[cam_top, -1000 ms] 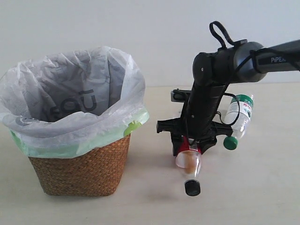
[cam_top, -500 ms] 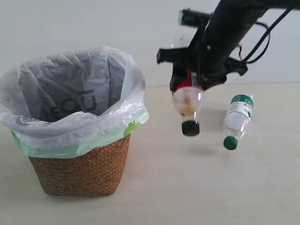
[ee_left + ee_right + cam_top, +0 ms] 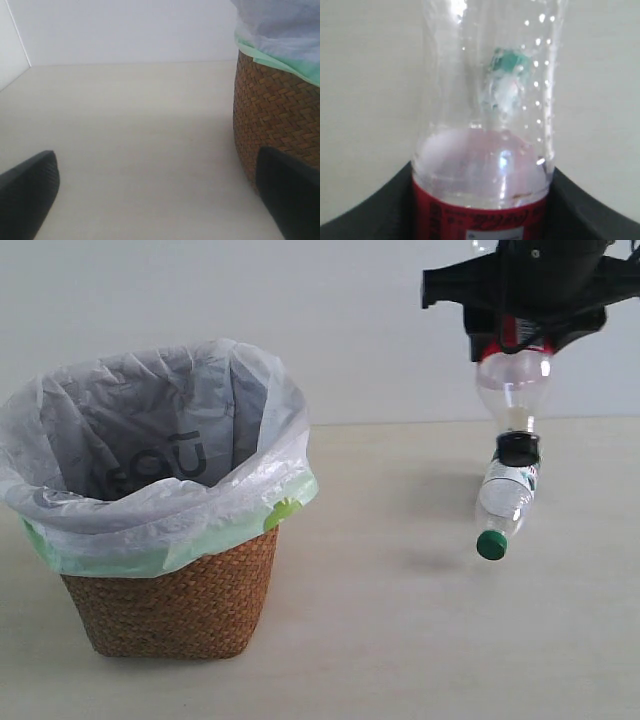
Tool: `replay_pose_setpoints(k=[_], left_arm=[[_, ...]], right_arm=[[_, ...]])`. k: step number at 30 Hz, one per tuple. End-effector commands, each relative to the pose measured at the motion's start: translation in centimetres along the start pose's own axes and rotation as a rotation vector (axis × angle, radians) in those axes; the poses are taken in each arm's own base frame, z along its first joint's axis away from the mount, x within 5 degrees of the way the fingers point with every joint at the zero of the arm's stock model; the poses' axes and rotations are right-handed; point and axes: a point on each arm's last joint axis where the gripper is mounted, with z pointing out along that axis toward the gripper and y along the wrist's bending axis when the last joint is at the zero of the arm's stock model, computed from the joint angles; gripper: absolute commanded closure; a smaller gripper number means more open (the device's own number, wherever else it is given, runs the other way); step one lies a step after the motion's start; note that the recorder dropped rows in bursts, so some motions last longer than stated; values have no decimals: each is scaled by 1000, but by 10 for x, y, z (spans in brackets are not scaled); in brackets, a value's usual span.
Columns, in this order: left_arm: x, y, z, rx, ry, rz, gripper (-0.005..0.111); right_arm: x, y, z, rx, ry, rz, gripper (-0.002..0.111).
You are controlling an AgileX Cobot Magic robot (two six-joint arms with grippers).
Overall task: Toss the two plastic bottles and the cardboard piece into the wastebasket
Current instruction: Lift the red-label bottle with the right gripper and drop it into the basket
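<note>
Right pincer [image 3: 514, 338] is high over the worktop [image 3: 400, 640], clamped on the red bottle [image 3: 515, 390] at its label. The bottle hangs straight down from the pincer, black cap [image 3: 518, 448] lowest, clear of the worktop. Right wrist view agrees: both dark fingers [image 3: 375, 220] are tight against the label, with the clear body sticking out ahead of them. Green bottle [image 3: 508, 490] lies on the worktop right under that pincer, its green cap [image 3: 490, 545] at the end nearer the exterior camera. Its other end sits behind the black cap in that view, so I can't tell if the cap touches it or hangs above it. It also shows as a green-white blur through the red bottle's clear wall in the right wrist view. Basket [image 3: 175, 595] with white-green liner [image 3: 150, 455] stands upright, mouth open, well off to the side of the right pincer and far below it. Left pincer [image 3: 155, 167] is above the worktop, jaws spread wide with nothing between them. The basket's woven wall is just beside one of its fingers [image 3: 290, 195]; can't tell if they touch.
</note>
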Motion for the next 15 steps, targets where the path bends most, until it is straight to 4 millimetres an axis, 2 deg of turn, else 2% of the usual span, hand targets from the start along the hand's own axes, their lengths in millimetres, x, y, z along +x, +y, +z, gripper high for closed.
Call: replay_pose_setpoints(k=[1, 4, 7, 9, 11, 13, 15], left_arm=[[-2, 0, -1, -2, -14, -11, -1], [-2, 0, -1, -2, -14, -11, -1], [-2, 0, -1, -2, -14, -11, -1], [-2, 0, -1, -2, -14, -11, -1], [-2, 0, -1, -2, -14, -11, -1], [-2, 0, -1, -2, -14, -11, -1], [-2, 0, -1, -2, -14, -11, -1]], right_arm=[[-1, -11, -3, 119, -17, 40, 108], [4, 1, 1, 3, 55, 82, 108], [8, 34, -1, -340, 120, 108, 108], [4, 59, -17, -659, 146, 139, 108], [-3, 80, -41, -996, 126, 142, 108], [-11, 91, -61, -1218, 79, 146, 108], [-16, 95, -72, -1302, 3, 120, 108]])
